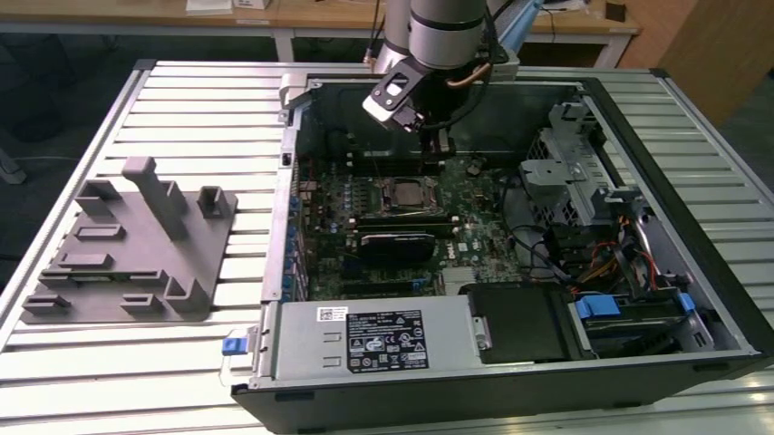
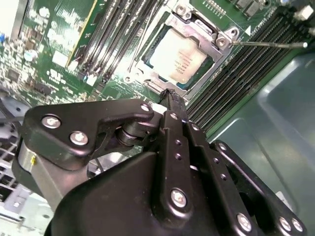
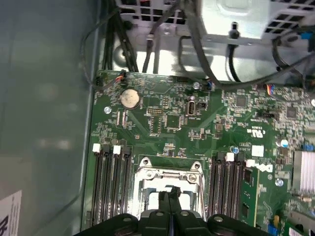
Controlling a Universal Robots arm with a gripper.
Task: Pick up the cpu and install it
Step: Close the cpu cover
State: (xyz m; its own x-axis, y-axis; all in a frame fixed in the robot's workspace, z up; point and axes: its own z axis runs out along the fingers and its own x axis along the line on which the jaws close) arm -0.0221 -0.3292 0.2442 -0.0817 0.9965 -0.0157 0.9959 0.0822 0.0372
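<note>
Two black fingers (image 2: pixel 173 118) are pressing flat against each other in both wrist views with nothing between them, so we are judging them closed and empty. Their tips are hovering over the nearest rim of the socket (image 2: pixel 147 78). We cannot tell whether they are touching it.

The cpu (image 2: pixel 179 59) is lying just past the tips, flat and silvery inside the socket, and we are reading it as already seated. Being square, it has no long axis. Its sides are running in line with the memory slots (image 2: pixel 115 37) that are flanking the socket on both sides. A metal frame (image 2: pixel 199 22) is sitting round its edge. A thin lever (image 2: pixel 268 44) is sticking out sideways from one corner, which we are taking as unlatched.

In the exterior view the fingers are hanging near the computer case (image 1: pixel 484 394) wall that is closest to the worktop (image 1: pixel 158 118) edge farthest from that camera. From there, the cpu is lying toward the middle of the motherboard (image 1: pixel 466 227). A grey fixture (image 1: pixel 133 245) is standing well apart, by the worktop edge at the exterior view's left.
</note>
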